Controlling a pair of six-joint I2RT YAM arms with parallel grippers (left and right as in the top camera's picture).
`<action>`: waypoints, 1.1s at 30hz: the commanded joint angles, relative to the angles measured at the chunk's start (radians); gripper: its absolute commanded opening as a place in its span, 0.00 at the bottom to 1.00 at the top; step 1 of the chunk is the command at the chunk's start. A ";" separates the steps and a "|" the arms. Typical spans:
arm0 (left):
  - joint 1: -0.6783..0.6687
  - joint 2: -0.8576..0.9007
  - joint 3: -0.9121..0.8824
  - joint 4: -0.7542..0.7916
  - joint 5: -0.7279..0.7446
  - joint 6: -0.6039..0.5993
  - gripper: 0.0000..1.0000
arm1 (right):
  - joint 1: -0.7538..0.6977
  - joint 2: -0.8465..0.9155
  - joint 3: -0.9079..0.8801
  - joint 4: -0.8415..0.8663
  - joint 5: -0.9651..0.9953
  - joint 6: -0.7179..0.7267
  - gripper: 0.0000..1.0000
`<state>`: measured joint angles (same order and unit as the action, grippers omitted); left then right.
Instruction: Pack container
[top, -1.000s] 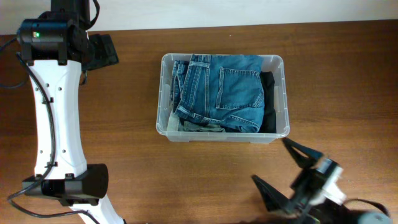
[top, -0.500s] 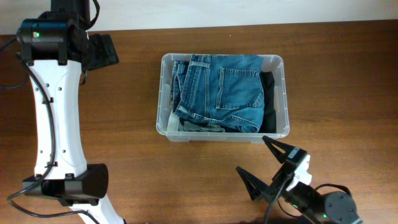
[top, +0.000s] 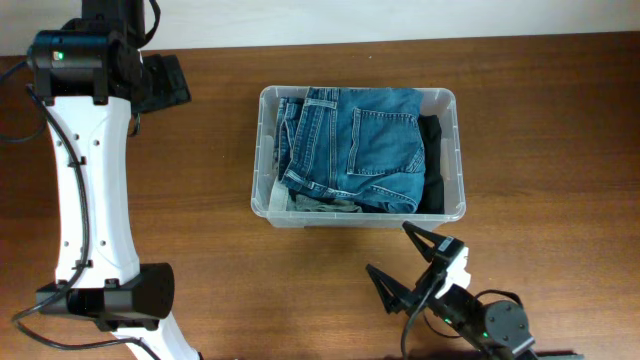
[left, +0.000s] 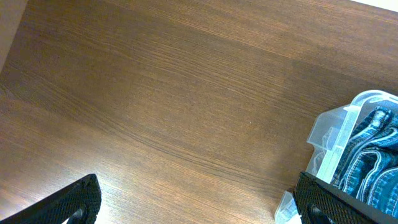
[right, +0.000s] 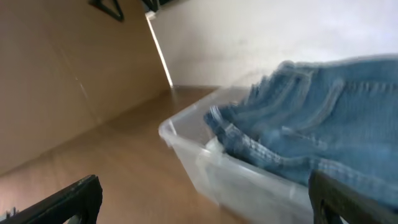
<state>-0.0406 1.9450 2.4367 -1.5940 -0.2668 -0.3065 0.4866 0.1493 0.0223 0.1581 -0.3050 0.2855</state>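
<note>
The clear plastic container (top: 454, 150) stands at the table's middle, filled with folded blue jeans (top: 360, 145) and dark garments. My right gripper (top: 410, 262) is open and empty, well above the table just in front of the container's near wall. In the right wrist view the container (right: 205, 158) and jeans (right: 311, 118) fill the right side, blurred, between the fingers (right: 205, 205). My left gripper (left: 199, 202) is open and empty over bare wood; the container's corner (left: 329, 134) shows at the right of the left wrist view.
The left arm's white links (top: 90, 170) run down the table's left side, with its black base (top: 105, 295) at the front left. A pale wall lies beyond the table's far edge (top: 400, 15).
My right gripper has moved left and down, staying open. The left arm and the container have not moved.
</note>
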 joint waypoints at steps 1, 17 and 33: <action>0.000 -0.003 0.001 -0.001 -0.010 0.001 0.99 | -0.003 -0.006 -0.017 -0.027 0.021 0.021 0.99; 0.000 -0.003 0.001 -0.001 -0.010 0.001 0.99 | -0.003 -0.002 -0.017 -0.232 0.256 -0.018 0.99; 0.000 -0.003 0.001 -0.001 -0.010 0.001 0.99 | -0.003 -0.002 -0.017 -0.237 0.294 -0.136 0.99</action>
<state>-0.0406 1.9450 2.4367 -1.5936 -0.2668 -0.3065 0.4866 0.1505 0.0101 -0.0719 -0.0296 0.1646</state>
